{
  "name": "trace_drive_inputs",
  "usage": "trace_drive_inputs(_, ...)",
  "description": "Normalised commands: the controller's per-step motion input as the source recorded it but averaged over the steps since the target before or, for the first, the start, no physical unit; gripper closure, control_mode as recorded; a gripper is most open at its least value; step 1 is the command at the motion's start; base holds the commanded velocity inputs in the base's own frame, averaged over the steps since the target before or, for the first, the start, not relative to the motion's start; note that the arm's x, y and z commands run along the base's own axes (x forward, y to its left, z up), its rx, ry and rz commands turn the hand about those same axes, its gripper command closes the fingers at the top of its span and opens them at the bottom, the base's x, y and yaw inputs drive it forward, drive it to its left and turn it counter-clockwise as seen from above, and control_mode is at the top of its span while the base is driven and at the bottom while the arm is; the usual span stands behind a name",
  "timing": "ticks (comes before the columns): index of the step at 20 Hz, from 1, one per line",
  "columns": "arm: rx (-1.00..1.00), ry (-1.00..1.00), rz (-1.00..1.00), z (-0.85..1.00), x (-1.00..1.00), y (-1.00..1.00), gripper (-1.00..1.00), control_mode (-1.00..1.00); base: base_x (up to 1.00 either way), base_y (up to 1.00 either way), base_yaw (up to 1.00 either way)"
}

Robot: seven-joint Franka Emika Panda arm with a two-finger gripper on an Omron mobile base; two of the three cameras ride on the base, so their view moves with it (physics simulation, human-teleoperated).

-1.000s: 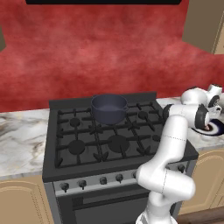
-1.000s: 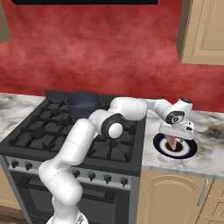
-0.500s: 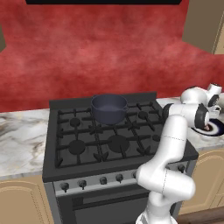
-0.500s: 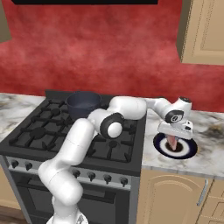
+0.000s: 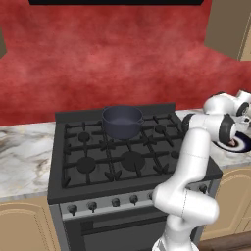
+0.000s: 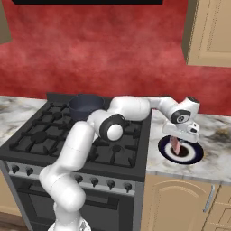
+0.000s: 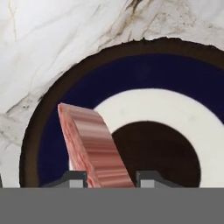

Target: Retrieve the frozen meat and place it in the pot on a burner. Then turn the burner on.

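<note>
Marble counter point(image 6: 212, 151) bears a plate point(image 6: 191, 156); stove point(image 5: 98, 169) carries the pot point(image 5: 122, 121).

A round plate point(image 6: 195, 155) with dark rim, navy band, white ring and dark brown centre sits on the marble worktop point(image 6: 216, 149) just right of the black stove point(image 5: 63, 184), before a red wall point(image 5: 98, 63)

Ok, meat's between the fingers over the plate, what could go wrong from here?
1. The meat hangs from the gripper by one end, so it may slip out on the swing.
2. The pot sits on a rear burner across the stove; a low carry could clip its rim.
3. Lifting too little could drag the meat across the plate.
</note>
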Motion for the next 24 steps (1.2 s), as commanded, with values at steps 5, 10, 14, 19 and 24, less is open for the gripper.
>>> trace_drive_inputs(5,0.00,0.00,-0.12,0.00,-0.32,0.34,1.00,-1.00,0.00,0.00,0.00)
trace_drive_inputs(10,0.03,-0.03,-0.23,0.21,-0.27,0.25,1.00,-1.00,0.00,0.00,0.00)
trace_drive_inputs(14,0.10,-0.11,-0.28,0.43,-0.27,0.17,1.00,-1.00,0.00,0.00,0.00)
trace_drive_inputs(19,0.03,-0.15,-0.23,0.38,-0.43,0.36,1.00,-1.00,0.00,0.00,0.00)
trace_drive_inputs(24,0.13,-0.15,-0.28,0.48,-0.40,0.58,1.00,-1.00,0.00,0.00,0.00)
